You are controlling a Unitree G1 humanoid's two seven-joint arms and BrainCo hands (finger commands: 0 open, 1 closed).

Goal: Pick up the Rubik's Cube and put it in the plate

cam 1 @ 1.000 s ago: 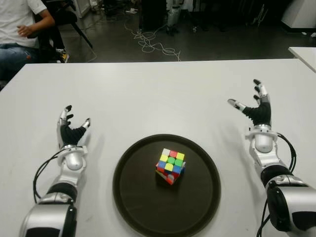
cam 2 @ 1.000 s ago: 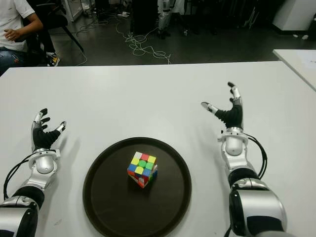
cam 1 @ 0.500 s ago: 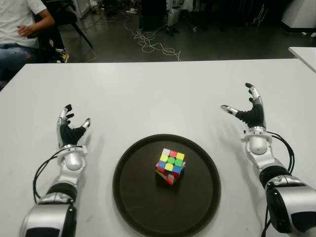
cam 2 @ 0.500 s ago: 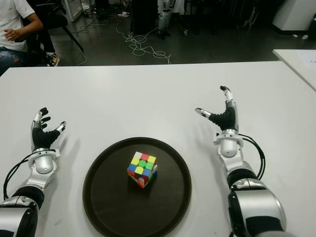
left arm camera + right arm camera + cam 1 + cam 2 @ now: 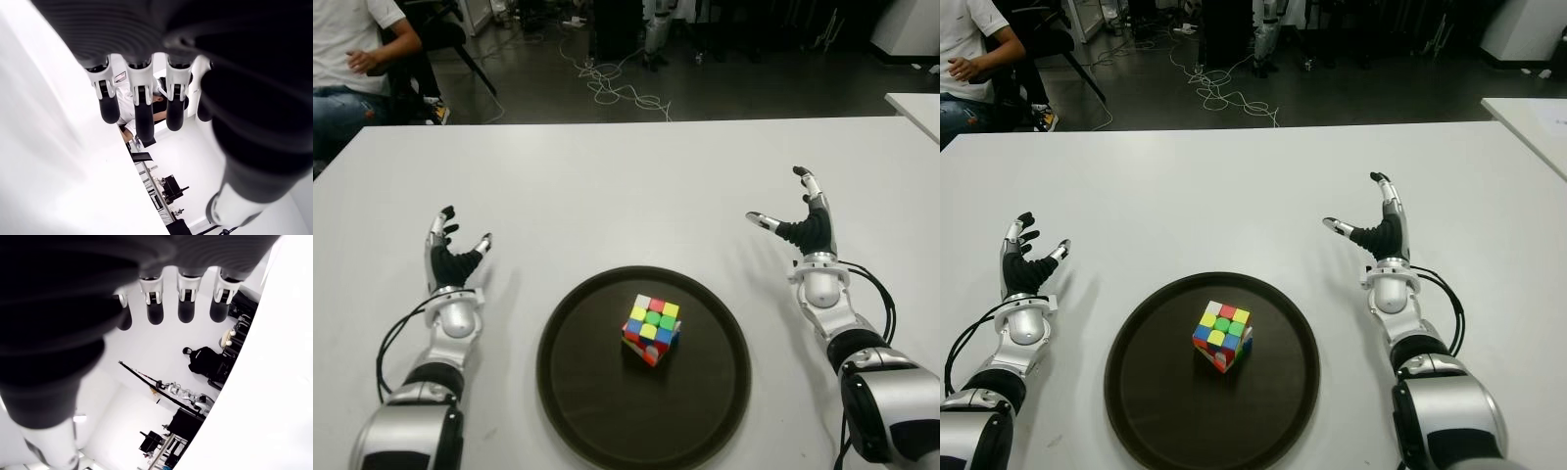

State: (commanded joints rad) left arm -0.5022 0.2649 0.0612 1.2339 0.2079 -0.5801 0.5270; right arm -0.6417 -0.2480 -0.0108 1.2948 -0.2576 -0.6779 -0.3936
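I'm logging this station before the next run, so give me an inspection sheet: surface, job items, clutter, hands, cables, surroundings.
Surface: white table, bare around the plate.
Job's things: Rubik's Cube sits inside the dark round plate, near its middle.
Clutter: nothing seen.
Hands: left hand open, left of the plate; right hand open, right of the plate; neither holds anything.
Cables: black leads along both forearms; loose cable on the floor beyond the table.
Surroundings: seated person at far left; second table edge at right.
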